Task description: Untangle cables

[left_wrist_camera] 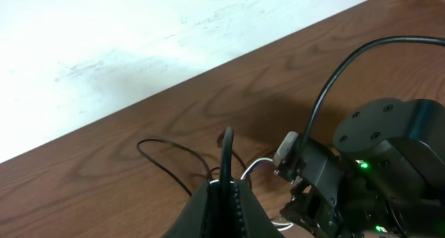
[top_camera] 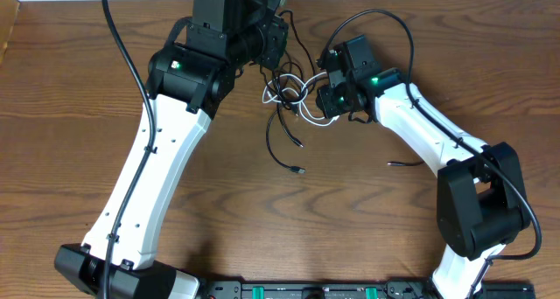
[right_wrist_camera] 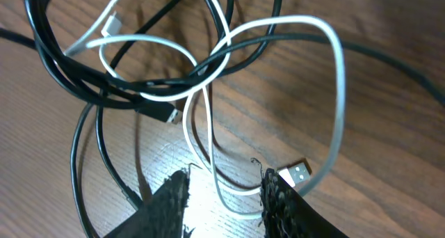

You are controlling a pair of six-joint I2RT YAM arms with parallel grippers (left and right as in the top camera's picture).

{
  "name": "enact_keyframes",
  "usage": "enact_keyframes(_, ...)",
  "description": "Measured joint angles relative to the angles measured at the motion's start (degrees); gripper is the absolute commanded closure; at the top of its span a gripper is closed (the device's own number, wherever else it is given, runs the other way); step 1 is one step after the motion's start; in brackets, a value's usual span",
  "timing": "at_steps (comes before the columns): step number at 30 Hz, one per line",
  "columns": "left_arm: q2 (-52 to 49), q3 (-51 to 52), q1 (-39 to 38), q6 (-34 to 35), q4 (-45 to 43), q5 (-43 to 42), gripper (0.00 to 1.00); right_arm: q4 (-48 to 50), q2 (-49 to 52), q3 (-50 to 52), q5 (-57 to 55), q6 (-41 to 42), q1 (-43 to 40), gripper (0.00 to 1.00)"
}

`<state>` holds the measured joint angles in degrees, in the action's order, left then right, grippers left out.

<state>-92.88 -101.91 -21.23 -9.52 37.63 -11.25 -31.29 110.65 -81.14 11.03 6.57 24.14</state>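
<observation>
The cables (top_camera: 289, 91) lie tangled at the table's far middle, black loops wound with a white one. My left gripper (top_camera: 278, 61) hangs over the tangle's upper edge. In the left wrist view it (left_wrist_camera: 226, 191) is shut on a black cable (left_wrist_camera: 227, 151) that rises between its fingers. My right gripper (top_camera: 315, 105) comes at the tangle from the right. The right wrist view shows it (right_wrist_camera: 224, 196) open, with white cable strands (right_wrist_camera: 208, 154) lying loose on the wood between its fingers. A white USB plug (right_wrist_camera: 299, 174) rests against the right finger (right_wrist_camera: 281, 203). Black loops (right_wrist_camera: 83, 78) cross above.
Two loose black ends trail toward the table's middle (top_camera: 297, 170) (top_camera: 296, 142). A short black piece (top_camera: 402, 163) lies beside the right arm. The table's far edge and a white wall (left_wrist_camera: 139, 43) are close behind the tangle.
</observation>
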Motion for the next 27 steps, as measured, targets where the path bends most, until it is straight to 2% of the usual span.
enact_keyframes(27, 0.0, 0.0, 0.0, 0.0, -0.1, 0.0, 0.93, -1.1, 0.0, -1.7, -6.8, -0.3, -2.2, 0.67)
